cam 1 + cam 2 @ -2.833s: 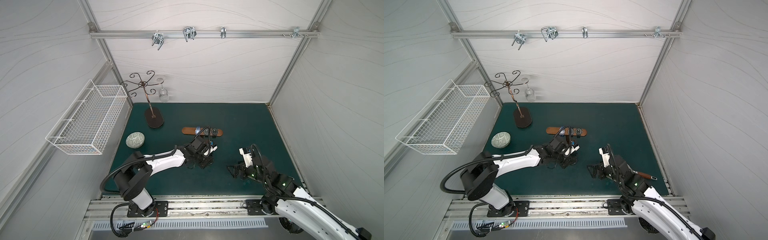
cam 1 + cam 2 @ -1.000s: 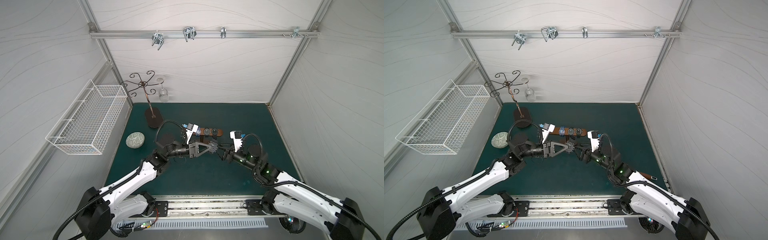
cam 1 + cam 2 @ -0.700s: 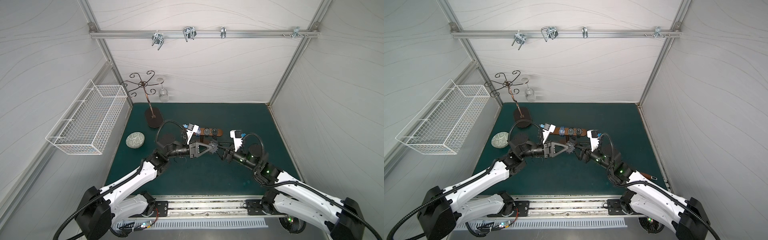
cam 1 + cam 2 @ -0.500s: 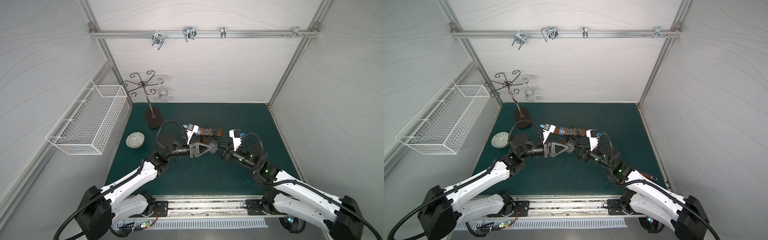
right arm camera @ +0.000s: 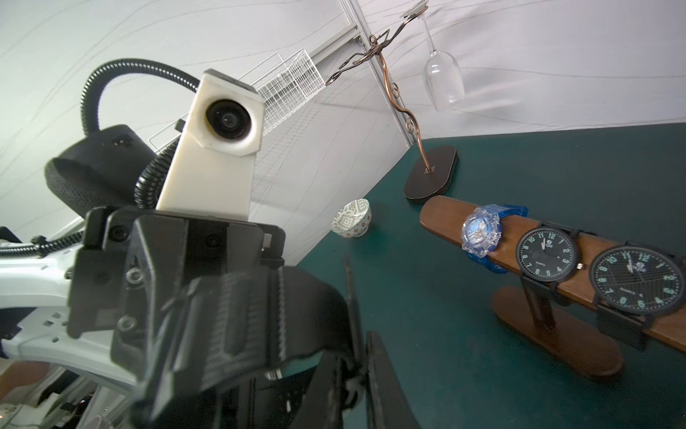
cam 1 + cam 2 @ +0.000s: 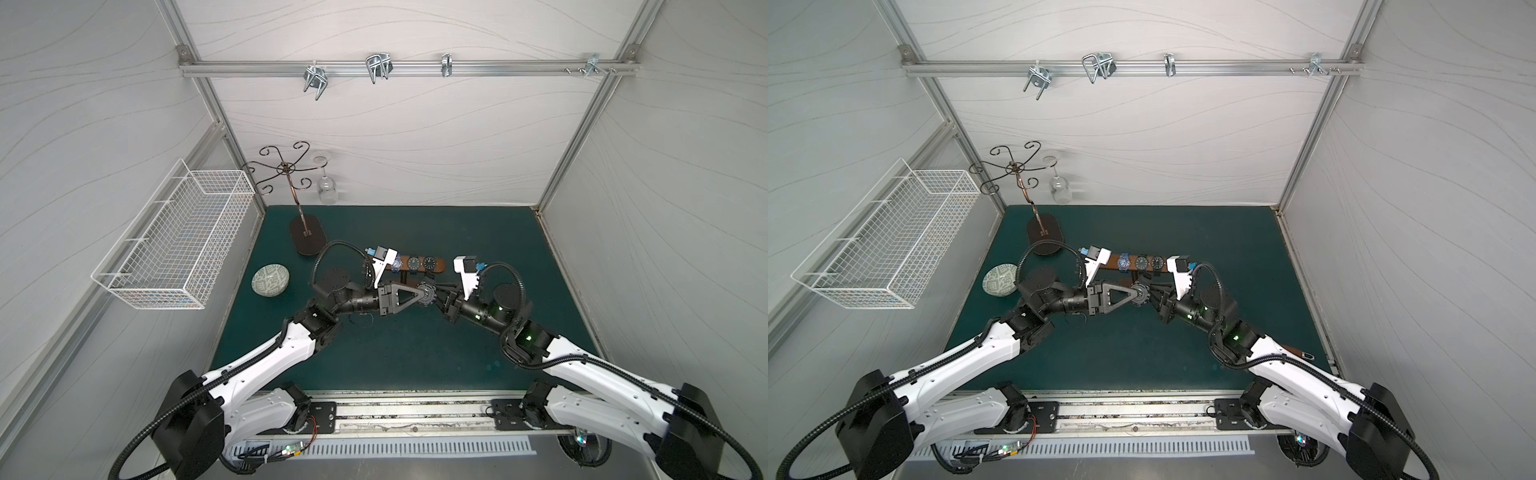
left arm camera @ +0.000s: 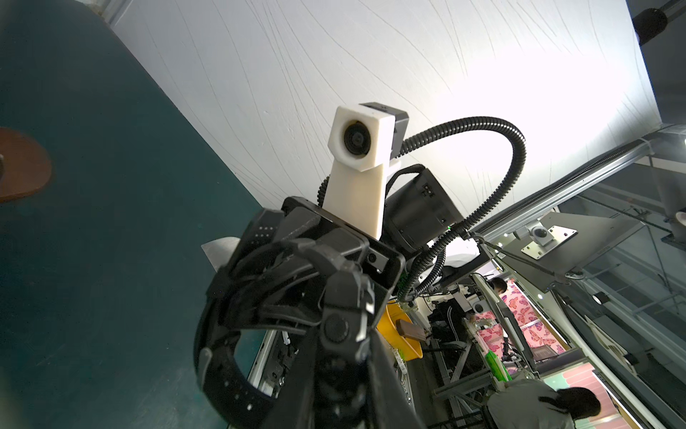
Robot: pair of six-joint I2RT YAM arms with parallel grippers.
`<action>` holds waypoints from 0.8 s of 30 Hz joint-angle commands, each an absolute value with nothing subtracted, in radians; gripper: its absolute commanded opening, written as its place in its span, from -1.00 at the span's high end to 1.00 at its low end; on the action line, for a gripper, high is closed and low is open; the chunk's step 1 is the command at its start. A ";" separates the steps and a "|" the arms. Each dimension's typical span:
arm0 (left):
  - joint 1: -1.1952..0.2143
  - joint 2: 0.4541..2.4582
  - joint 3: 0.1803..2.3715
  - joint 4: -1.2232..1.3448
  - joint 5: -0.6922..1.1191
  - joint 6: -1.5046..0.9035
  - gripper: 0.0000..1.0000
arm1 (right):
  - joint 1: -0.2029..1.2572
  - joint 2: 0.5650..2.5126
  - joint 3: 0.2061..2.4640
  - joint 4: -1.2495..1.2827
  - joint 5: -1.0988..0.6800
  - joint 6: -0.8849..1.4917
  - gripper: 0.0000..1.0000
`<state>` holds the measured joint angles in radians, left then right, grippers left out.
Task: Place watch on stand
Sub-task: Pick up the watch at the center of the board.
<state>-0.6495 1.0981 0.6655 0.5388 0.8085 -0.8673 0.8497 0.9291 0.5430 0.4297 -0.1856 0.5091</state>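
Note:
A black watch hangs in the air above the middle of the green mat, between my two grippers, which meet tip to tip. My left gripper is shut on the watch case, and the strap loop hangs off to the side. My right gripper comes in from the opposite side, its jaws shut on a thin bit of the strap. Just behind them the brown wooden stand carries a blue translucent watch and two black-dial watches.
A tall dark metal rack with a hanging wine glass stands at the back left. A patterned bowl sits left of the arms. A white wire basket hangs on the left wall. A brown strap-like item lies front right.
Both arms rose from the mat and met in mid-air with the watch. Over the last second the right gripper's jaws closed on the strap while the left kept its hold.

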 commanded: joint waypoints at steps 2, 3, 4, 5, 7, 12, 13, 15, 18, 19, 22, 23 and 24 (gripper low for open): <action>-0.649 1.107 0.672 0.599 0.816 -0.867 0.75 | 0.858 0.896 0.550 0.469 -0.211 0.499 0.94; -0.649 1.106 0.673 0.593 0.814 -0.863 0.74 | 0.858 0.894 0.551 0.464 -0.213 0.500 1.00; -0.649 1.105 0.675 0.588 0.811 -0.859 0.71 | 0.858 0.893 0.554 0.456 -0.212 0.495 1.00; -0.649 1.104 0.676 0.581 0.807 -0.854 0.67 | 0.858 0.891 0.558 0.450 -0.211 0.496 1.00; -0.648 1.098 0.682 0.554 0.801 -0.841 0.52 | 0.858 0.890 0.566 0.426 -0.204 0.494 1.00; -0.649 1.063 0.697 0.466 0.783 -0.768 0.11 | 0.858 0.878 0.578 0.376 -0.191 0.480 1.00; -0.648 1.045 0.705 0.434 0.770 -0.735 0.02 | 0.857 0.872 0.576 0.372 -0.190 0.472 1.00; -0.648 1.009 0.721 0.330 0.738 -0.671 -0.12 | 0.858 0.859 0.577 0.348 -0.180 0.459 1.00; -0.650 0.948 0.768 0.167 0.685 -0.531 -0.26 | 0.859 0.845 0.607 0.255 -0.139 0.431 1.00; -0.651 0.934 0.784 0.109 0.671 -0.476 -0.29 | 0.858 0.843 0.624 0.207 -0.119 0.422 1.00; -0.666 0.882 0.818 -0.023 0.577 -0.335 -0.39 | 0.858 0.840 0.664 0.094 -0.078 0.396 1.00; -0.675 0.869 0.820 -0.046 0.538 -0.300 -0.66 | 0.859 0.835 0.672 0.069 -0.064 0.391 1.00; -0.683 0.859 0.822 -0.075 0.496 -0.261 -0.98 | 0.858 0.829 0.681 0.040 -0.048 0.388 1.00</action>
<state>-0.6643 0.8890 0.7731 0.0582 0.6193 -0.4461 0.8516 0.8581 0.6426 0.1577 -0.1097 0.4278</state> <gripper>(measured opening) 0.872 0.103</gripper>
